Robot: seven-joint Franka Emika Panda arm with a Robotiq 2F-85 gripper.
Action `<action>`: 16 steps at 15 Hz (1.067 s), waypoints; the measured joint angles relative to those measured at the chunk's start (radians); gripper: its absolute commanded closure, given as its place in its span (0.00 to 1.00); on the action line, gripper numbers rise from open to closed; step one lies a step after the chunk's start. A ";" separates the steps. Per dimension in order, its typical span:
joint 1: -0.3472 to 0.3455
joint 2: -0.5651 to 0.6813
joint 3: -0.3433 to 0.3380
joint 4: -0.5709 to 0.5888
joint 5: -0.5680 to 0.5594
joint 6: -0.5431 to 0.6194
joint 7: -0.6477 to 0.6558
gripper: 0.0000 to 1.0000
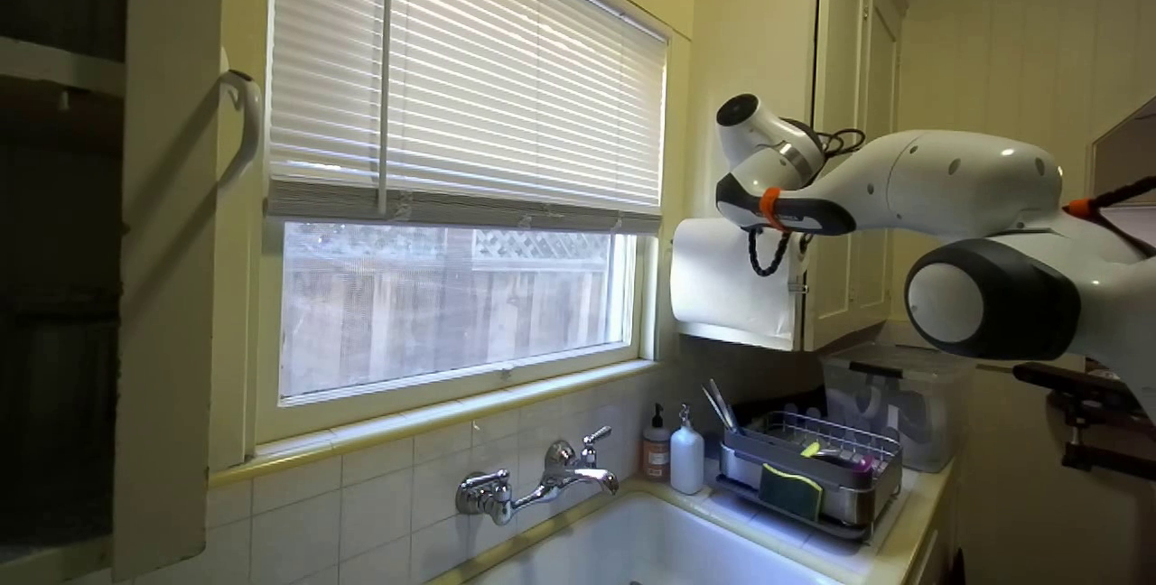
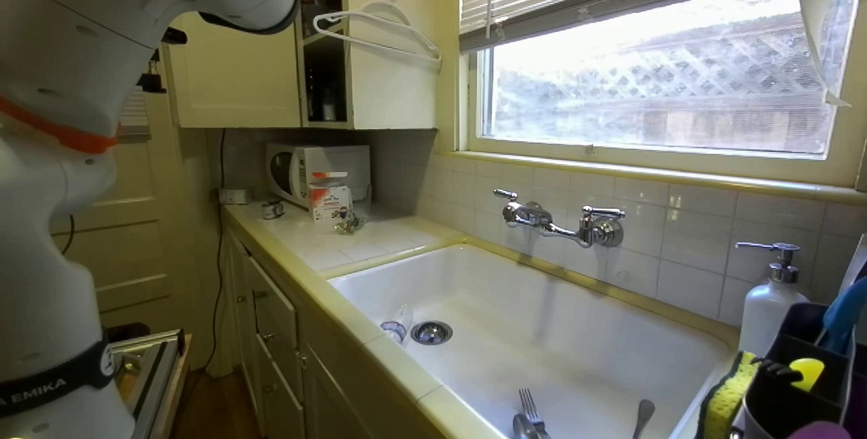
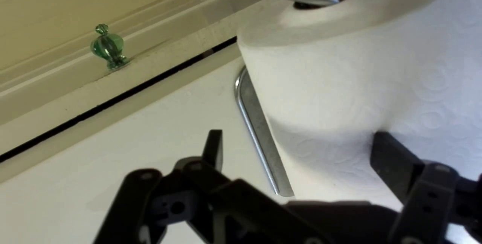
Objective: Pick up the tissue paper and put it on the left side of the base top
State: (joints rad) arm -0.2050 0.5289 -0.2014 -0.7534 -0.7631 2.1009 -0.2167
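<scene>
The tissue paper is a thick white roll on a metal holder against the cabinet side. It fills the right of the wrist view [image 3: 339, 82] and hangs beside the window in an exterior view [image 1: 731, 287]. A loose sheet of it shows at the top right of an exterior view [image 2: 816, 19]. My gripper [image 3: 302, 153] is open in the wrist view. Its right finger is at the paper surface, seemingly touching it; its left finger is in front of the white cabinet panel, left of the roll. The gripper is hidden or out of frame in both exterior views.
The metal holder [image 3: 260, 134] and green knob [image 3: 108, 46] are near the gripper. Below are the sink [image 2: 576, 330], faucet [image 2: 562, 222], dish rack [image 1: 808, 468] and soap bottles [image 1: 686, 454]. A microwave [image 2: 339, 161] and box [image 2: 330, 202] stand on the tiled counter [image 2: 379, 242].
</scene>
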 measured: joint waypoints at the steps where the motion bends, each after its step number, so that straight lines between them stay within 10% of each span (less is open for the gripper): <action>1: 0.000 0.006 -0.004 0.015 0.000 -0.015 0.011 0.00; 9: -0.002 0.051 -0.028 0.120 0.014 -0.120 0.090 0.00; 16: -0.061 0.038 0.094 0.144 0.187 0.043 -0.100 0.00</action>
State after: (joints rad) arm -0.2659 0.5666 -0.1078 -0.6094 -0.5756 2.1435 -0.3166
